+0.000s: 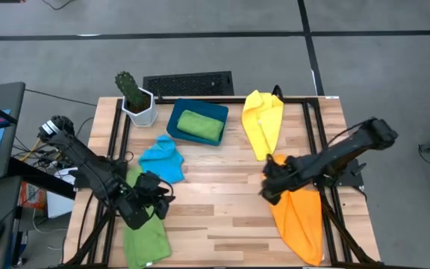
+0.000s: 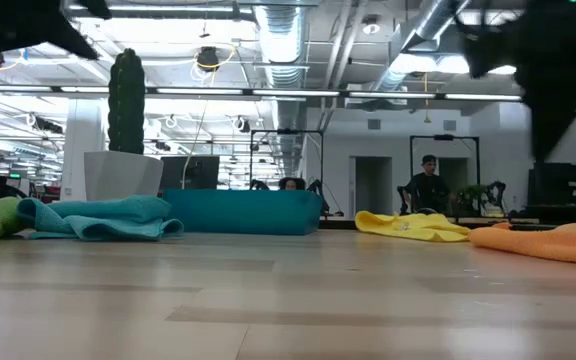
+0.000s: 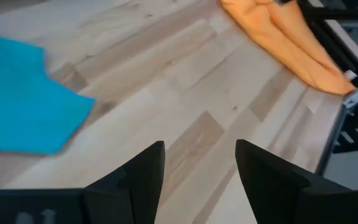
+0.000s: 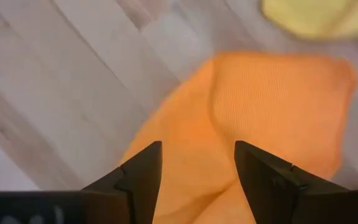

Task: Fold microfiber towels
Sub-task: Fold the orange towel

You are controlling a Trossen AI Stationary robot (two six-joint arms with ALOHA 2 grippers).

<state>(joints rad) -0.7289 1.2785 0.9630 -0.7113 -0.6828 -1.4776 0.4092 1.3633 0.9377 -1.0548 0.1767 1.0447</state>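
Five towels lie on the wooden table point(image 1: 222, 217). A green towel point(image 1: 144, 233) lies stretched out at the near left. A sky-blue towel point(image 1: 163, 158) lies bunched behind it. A second green towel point(image 1: 200, 125) lies folded in the teal tray point(image 1: 176, 119). A yellow towel point(image 1: 263, 123) lies at the far right and an orange towel point(image 1: 301, 217) at the near right. My left gripper point(image 1: 163, 200) is open over bare wood point(image 3: 199, 146), between the green and sky-blue towels. My right gripper point(image 1: 267, 185) is open well above the orange towel's far end point(image 4: 197, 146).
A cactus in a white pot point(image 1: 136, 101) stands at the far left next to the tray. A dark grille point(image 1: 189, 82) lies behind the table. Bare wood shows in the table's middle and near part. Black frame rails point(image 1: 327, 202) run along both sides.
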